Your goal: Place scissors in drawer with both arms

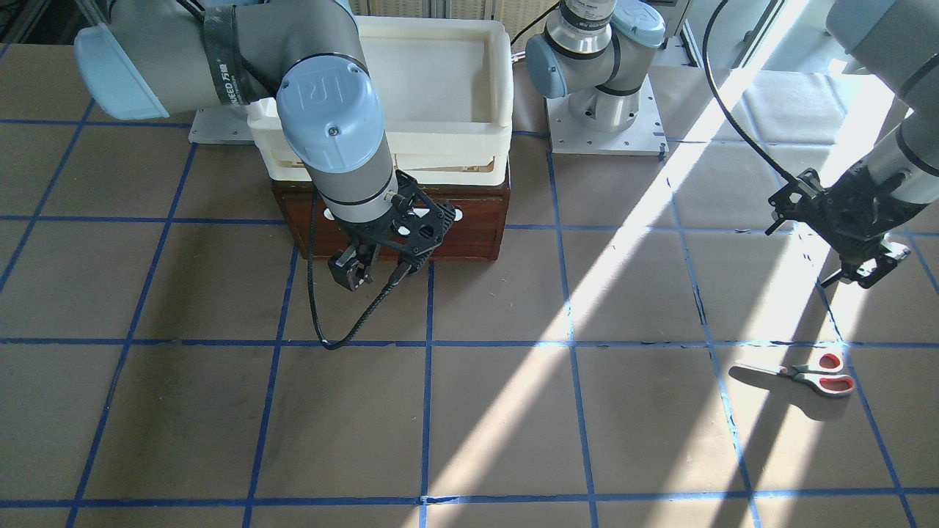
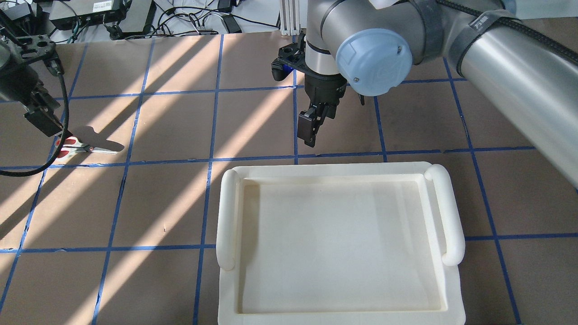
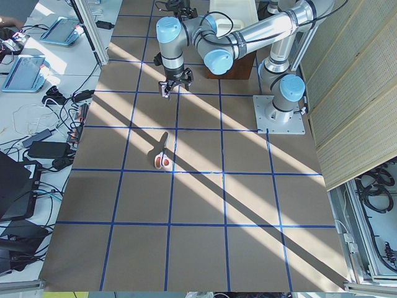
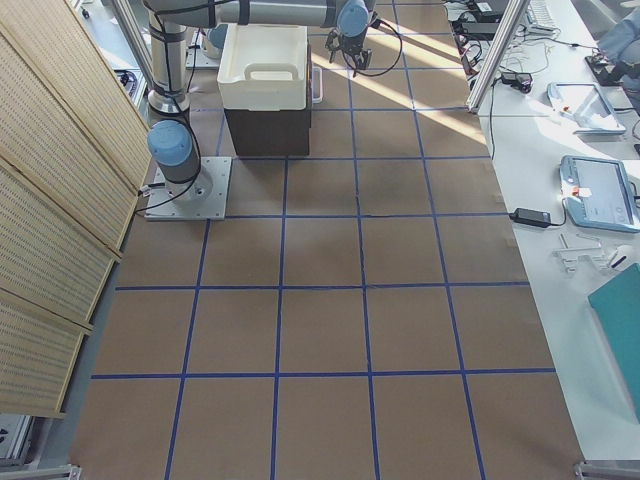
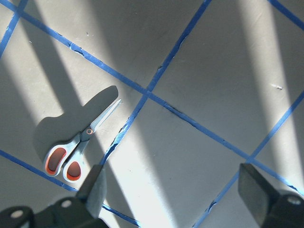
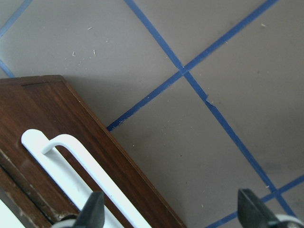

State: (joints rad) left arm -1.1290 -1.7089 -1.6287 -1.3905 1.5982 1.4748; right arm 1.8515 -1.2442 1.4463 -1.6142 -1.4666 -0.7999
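The scissors [image 1: 807, 375] lie flat on the brown table in a sun patch, also in the overhead view [image 2: 77, 146] and the left wrist view [image 5: 78, 148]. My left gripper [image 1: 863, 271] hovers above and beside them, open and empty; its fingers [image 5: 95, 187] frame the bare table right of the scissors. The dark wooden drawer [image 1: 469, 227] sits shut under the cream tray [image 1: 440, 81]. My right gripper [image 1: 358, 273] hangs open and empty just in front of the drawer's white handle [image 6: 80, 173].
The cream-white tray [image 2: 338, 180] rests on top of the drawer box. Blue tape lines grid the table. The left arm's base plate [image 1: 605, 125] stands beside the box. A black cable [image 1: 345, 323] loops down from the right wrist.
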